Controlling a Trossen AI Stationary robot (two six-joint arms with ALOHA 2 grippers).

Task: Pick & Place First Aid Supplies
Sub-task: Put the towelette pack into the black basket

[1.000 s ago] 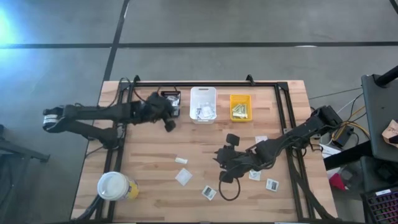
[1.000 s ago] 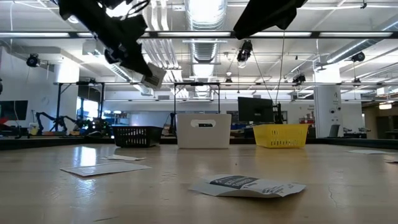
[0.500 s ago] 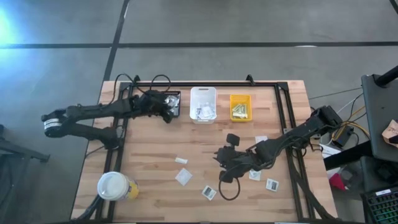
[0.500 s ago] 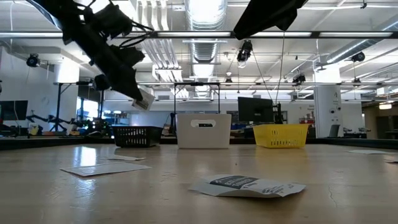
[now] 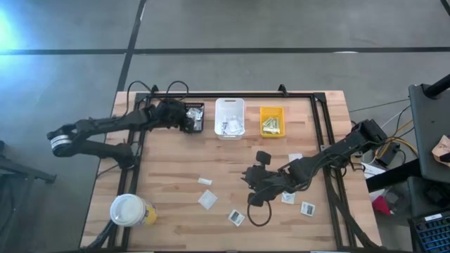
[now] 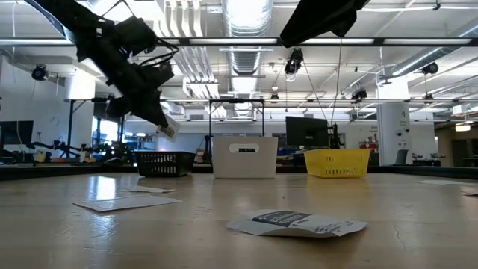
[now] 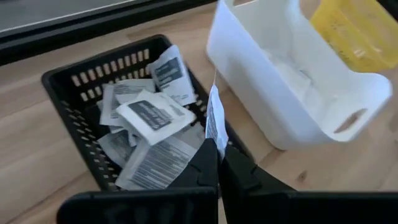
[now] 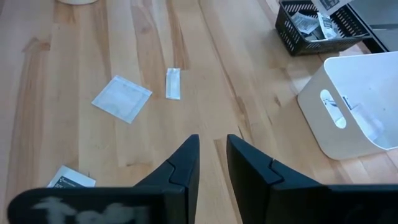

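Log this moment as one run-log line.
left gripper: shut on packet, over black bin | right gripper: open, empty, above table

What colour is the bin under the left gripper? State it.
Black, clearest in the left wrist view.

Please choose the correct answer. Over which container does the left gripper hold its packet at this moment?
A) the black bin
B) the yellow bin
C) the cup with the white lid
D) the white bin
A: the left gripper, shut on a white packet, is above the edge of the black bin, which already holds several packets; the white bin stands beside it.
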